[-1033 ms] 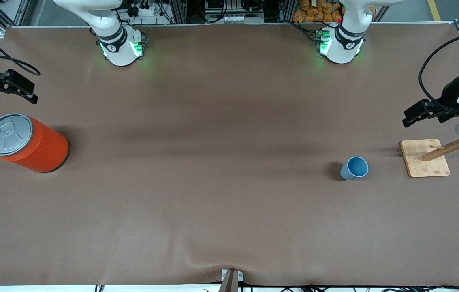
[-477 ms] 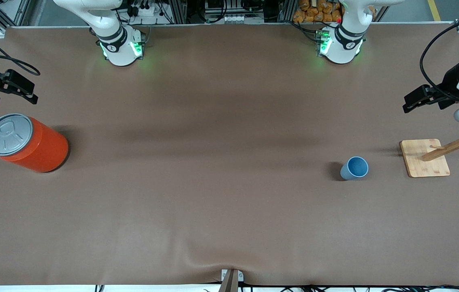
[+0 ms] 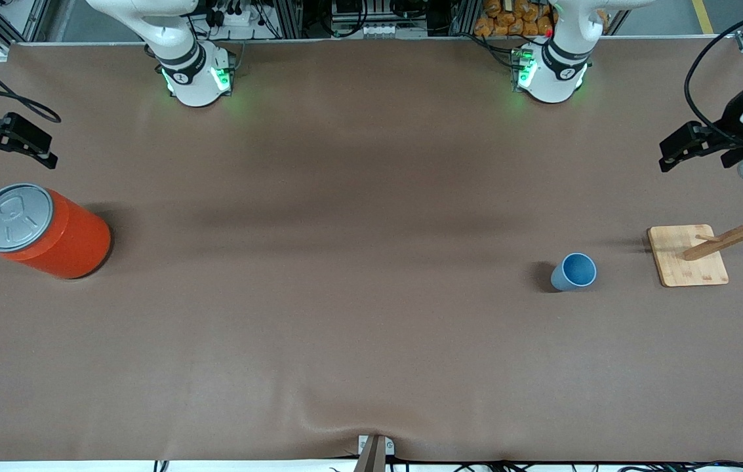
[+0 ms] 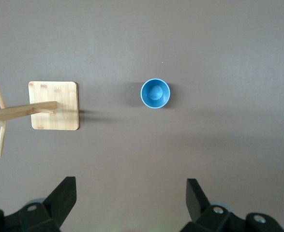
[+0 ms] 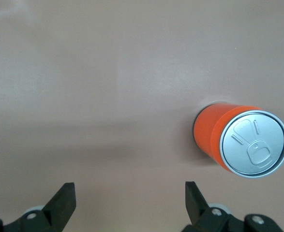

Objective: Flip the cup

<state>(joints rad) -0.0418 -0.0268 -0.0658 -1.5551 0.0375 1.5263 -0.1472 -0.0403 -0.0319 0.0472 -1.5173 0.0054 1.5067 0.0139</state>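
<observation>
The small light blue cup [image 3: 574, 271] stands upright on the brown table with its open rim up. It also shows in the left wrist view [image 4: 155, 93], where I look down into it. My left gripper [image 3: 667, 157] is open and empty, up in the air over the left arm's end of the table, apart from the cup; its jaws stand wide in its wrist view [image 4: 131, 193]. My right gripper [image 3: 48, 152] is open and empty, in the air over the right arm's end of the table [image 5: 130, 195].
A wooden peg stand on a square base [image 3: 679, 265] stands beside the cup, toward the left arm's end [image 4: 59, 116]. A big orange can with a grey lid [image 3: 66, 244] stands under the right gripper's area [image 5: 212, 135].
My left gripper has moved up and away from the wooden stand, toward the arm bases. My right gripper has hardly moved. The cup has not moved.
</observation>
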